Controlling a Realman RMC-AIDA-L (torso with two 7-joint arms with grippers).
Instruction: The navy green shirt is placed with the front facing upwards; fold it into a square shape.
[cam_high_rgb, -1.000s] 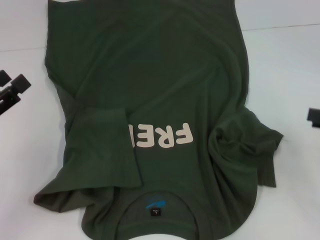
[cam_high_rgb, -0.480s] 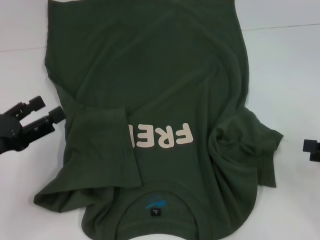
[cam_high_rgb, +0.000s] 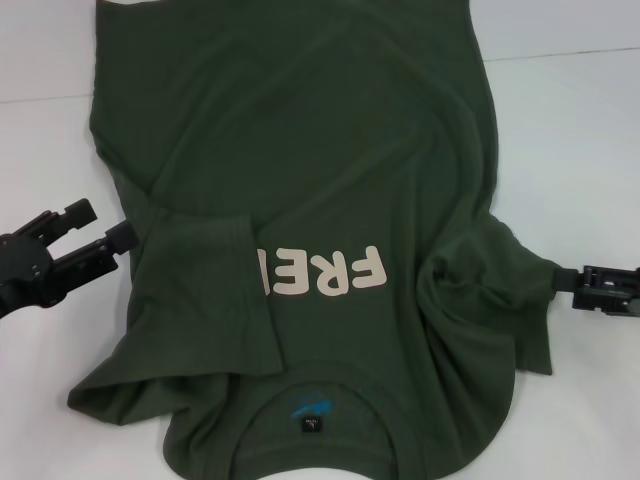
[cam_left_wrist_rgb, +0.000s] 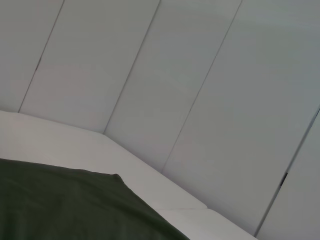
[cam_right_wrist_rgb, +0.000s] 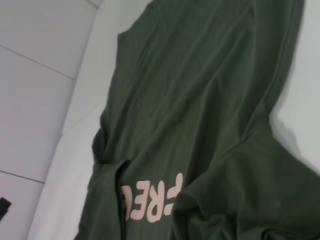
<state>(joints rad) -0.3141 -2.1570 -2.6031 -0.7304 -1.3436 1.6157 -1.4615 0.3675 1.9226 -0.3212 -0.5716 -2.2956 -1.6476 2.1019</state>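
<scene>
Both arms have closed in on the shirt since the earlier frames: the right claw (cam_high_rgb: 562, 282) came in from the edge of the head view and now sits right at the tip of the bunched right sleeve, and the left claw (cam_high_rgb: 105, 228) has nudged a bit closer to the shirt's left edge.

So the navy green shirt (cam_high_rgb: 320, 150) is lying front-up on the white worktop (cam_high_rgb: 570, 140), collar toward the robot, with the pale "FREE" lettering (cam_high_rgb: 322, 272) showing. Left sleeve (cam_high_rgb: 205, 300) is already flapped over onto the chest and covers the last bit of the print. Right sleeve (cam_high_rgb: 495, 285) is all crumpled up.

Left claw has its two fingers spread apart, tips just beside the fabric near the folded sleeve; I can't tell if one is actually touching. Right claw is touching the sleeve hem, but I honestly can't tell whether it's pinching it or just resting against it.

Left wrist view only catches a corner of green cloth (cam_left_wrist_rgb: 75, 210) on the worktop. Right wrist view looks along the shirt (cam_right_wrist_rgb: 210, 110) with the lettering (cam_right_wrist_rgb: 152, 200) low in the picture.
</scene>
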